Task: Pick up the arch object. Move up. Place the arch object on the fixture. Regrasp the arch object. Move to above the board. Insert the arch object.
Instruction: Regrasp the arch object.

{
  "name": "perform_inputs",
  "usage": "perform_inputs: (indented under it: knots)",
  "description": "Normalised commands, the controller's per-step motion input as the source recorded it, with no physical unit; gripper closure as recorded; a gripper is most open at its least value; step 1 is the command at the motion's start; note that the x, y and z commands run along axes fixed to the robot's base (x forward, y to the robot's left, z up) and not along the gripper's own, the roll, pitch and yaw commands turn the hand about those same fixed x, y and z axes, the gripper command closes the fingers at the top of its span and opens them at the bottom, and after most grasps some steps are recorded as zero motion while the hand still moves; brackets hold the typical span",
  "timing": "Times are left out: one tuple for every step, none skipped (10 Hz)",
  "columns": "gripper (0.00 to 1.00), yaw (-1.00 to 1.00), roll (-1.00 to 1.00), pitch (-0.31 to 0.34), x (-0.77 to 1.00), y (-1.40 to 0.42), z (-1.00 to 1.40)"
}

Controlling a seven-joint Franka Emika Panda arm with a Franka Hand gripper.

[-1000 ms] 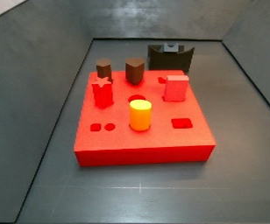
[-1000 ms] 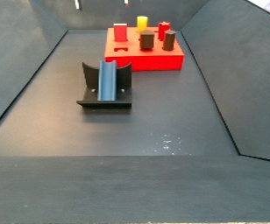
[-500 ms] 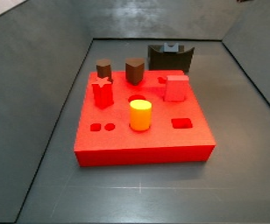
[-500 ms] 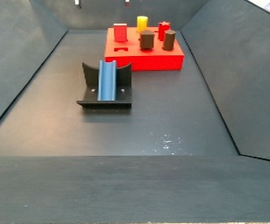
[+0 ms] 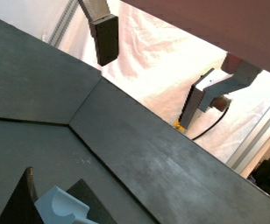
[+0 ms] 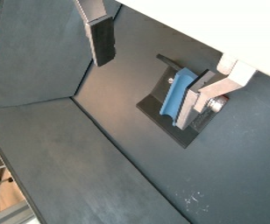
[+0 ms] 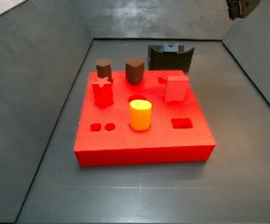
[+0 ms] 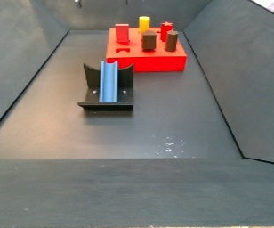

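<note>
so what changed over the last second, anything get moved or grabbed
Only the arm moved: the end effector has come into a side view at the top corner, high above the floor, and is holding nothing. In both wrist views its fingers are apart and empty. The arch object rests on the fixture as before, and the board and its pegs are unchanged.

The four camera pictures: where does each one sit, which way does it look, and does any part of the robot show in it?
Wrist view: rides the arm, high up, open gripper in front; the arch object shows at an edge.
Wrist view: also on the arm, looking down on the arch object in the fixture; gripper open.
Side view: beside the board, fixture behind; gripper at the top corner.
Side view: opposite end, fixture nearest, board beyond; gripper hardly visible.
Both side views share board and fixture.
</note>
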Motion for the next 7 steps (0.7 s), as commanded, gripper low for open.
perform_inputs:
  knots:
    - [0.0,0.07,0.18,0.139,0.03,0.08,-1.0]
    - [0.0,0.07,0.17,0.119,0.03,0.08,-1.0]
    - [0.0,0.11,0.14,0.076,0.05,0.07,-1.0]
    - [0.0,0.12,0.11,0.047,0.05,0.06,-1.0]
    - [0.0,0.12,0.08,0.014,0.06,0.06,-1.0]
    - [0.0,0.12,0.07,-0.032,0.07,0.06,-1.0]
    - [0.0,0.1,0.08,-0.053,0.08,0.05,-1.0]
